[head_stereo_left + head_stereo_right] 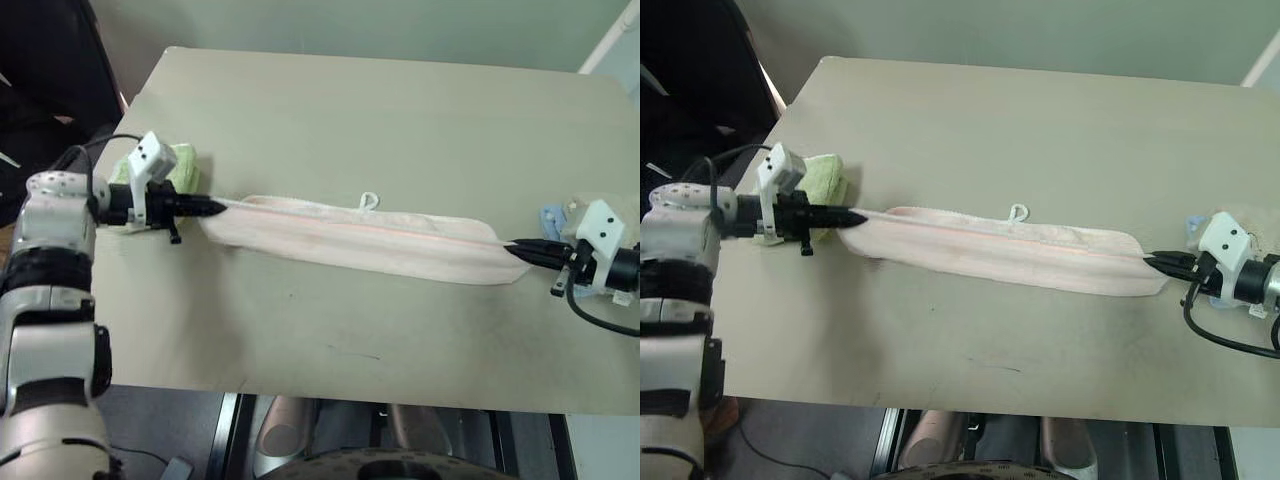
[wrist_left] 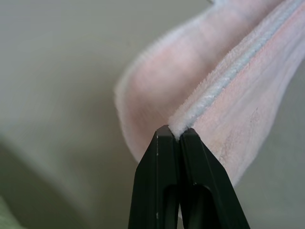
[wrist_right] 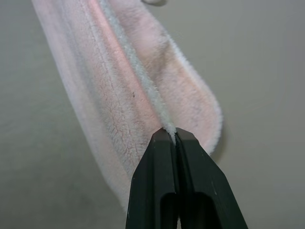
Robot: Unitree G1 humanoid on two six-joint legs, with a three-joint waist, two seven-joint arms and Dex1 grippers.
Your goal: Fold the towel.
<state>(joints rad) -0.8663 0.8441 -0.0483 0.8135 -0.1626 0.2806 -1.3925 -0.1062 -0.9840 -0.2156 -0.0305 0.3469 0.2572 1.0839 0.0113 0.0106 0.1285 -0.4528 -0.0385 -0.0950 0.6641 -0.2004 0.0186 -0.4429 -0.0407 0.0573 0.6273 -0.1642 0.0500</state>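
Nearest, the tabletop [image 1: 300, 350] front is bare. Mid-way back the towel [image 1: 360, 240] hangs stretched btwn both arms, long edges doubled up along a top ridge, lower belly sagging to or near the surface. Left gripper [image 1: 218, 207] jaws pinched fully shut on one end's white hem; right gripper [image 1: 516, 246] likewise clamped on the other end. Behind the left arm, a green cloth [image 1: 185, 160]; by the right arm, a blue cloth [image 1: 552, 215].

Risks, as I judge them: grips are only on the thin hem (v. little cloth inside), so more pull could slip it out; uneven lowering would skew the fold.

Wrist views show the hem bite; head views show the white loop [image 1: 369, 201] and full span.
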